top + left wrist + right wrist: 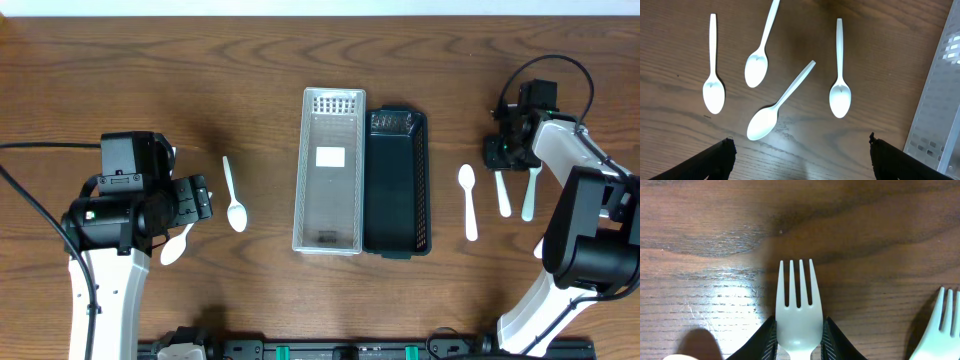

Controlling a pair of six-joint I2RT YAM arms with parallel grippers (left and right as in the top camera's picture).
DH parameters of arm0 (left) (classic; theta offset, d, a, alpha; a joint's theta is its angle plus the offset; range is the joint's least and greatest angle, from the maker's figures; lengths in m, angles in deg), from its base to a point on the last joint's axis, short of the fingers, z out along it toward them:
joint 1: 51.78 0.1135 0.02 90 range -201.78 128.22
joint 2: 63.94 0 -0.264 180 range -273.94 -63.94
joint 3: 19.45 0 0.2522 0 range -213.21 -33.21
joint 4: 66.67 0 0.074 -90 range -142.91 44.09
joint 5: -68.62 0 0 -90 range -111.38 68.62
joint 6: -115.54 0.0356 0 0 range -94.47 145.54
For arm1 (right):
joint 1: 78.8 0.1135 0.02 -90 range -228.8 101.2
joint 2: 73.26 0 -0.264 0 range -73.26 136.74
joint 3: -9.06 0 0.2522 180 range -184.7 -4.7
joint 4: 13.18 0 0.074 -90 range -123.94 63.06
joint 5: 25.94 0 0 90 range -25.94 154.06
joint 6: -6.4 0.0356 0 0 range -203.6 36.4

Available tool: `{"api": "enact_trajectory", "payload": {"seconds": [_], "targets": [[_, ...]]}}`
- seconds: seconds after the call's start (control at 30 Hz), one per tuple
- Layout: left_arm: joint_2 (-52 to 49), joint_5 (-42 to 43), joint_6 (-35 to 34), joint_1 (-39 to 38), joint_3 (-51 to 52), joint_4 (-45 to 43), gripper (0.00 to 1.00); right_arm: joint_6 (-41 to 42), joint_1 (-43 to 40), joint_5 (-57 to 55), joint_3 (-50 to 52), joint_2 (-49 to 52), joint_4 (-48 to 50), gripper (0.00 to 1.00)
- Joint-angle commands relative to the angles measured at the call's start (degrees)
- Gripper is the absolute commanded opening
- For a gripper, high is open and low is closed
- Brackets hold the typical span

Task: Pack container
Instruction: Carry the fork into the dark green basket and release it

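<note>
A clear white slotted container (330,170) lies mid-table with a black slotted container (396,180) right beside it. My right gripper (503,150) is shut on the head of a white plastic fork (797,305), low over the wood; its fingers (799,325) press both sides of the fork. A second fork (940,330) lies to its right. My left gripper (802,152) is open and empty above several white spoons, the nearest being a slanted one (777,102). The container's edge shows in the left wrist view (940,90).
In the overhead view a spoon (232,195) lies left of the containers and another (175,245) is partly under my left arm. A spoon (467,200) and two forks (502,195) (530,190) lie to the right.
</note>
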Motion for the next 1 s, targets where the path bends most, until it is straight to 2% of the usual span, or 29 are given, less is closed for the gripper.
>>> {"api": "enact_trajectory", "payload": {"seconds": [0.0, 0.17, 0.27, 0.43, 0.6, 0.77, 0.97], "targets": [[-0.2, -0.1, -0.2, 0.0, -0.9, 0.2, 0.88, 2.4, 1.2, -1.0, -2.9, -2.4, -1.8, 0.03], [-0.2, -0.1, -0.2, 0.0, -0.9, 0.2, 0.88, 7.5, 5.1, -3.0, -10.4, -10.7, -8.5, 0.03], [-0.2, -0.1, -0.2, 0.0, -0.9, 0.2, 0.88, 15.5, 8.7, -3.0, -14.1, -16.0, -12.3, 0.04], [-0.2, -0.1, -0.2, 0.0, -0.9, 0.4, 0.88, 29.2, 15.9, -3.0, -14.6, -21.4, -15.0, 0.05], [-0.2, 0.0, -0.2, 0.0, -0.9, 0.5, 0.88, 34.1, 23.8, -3.0, -13.2, -20.4, -16.6, 0.05], [-0.2, -0.1, -0.2, 0.0, -0.9, 0.5, 0.88, 34.0, 29.8, -5.1, -10.5, -15.4, -16.2, 0.06], [-0.2, -0.1, -0.2, 0.0, -0.9, 0.5, 0.88, 33.8, 33.1, -5.5, -9.8, -6.9, -15.5, 0.07]]}}
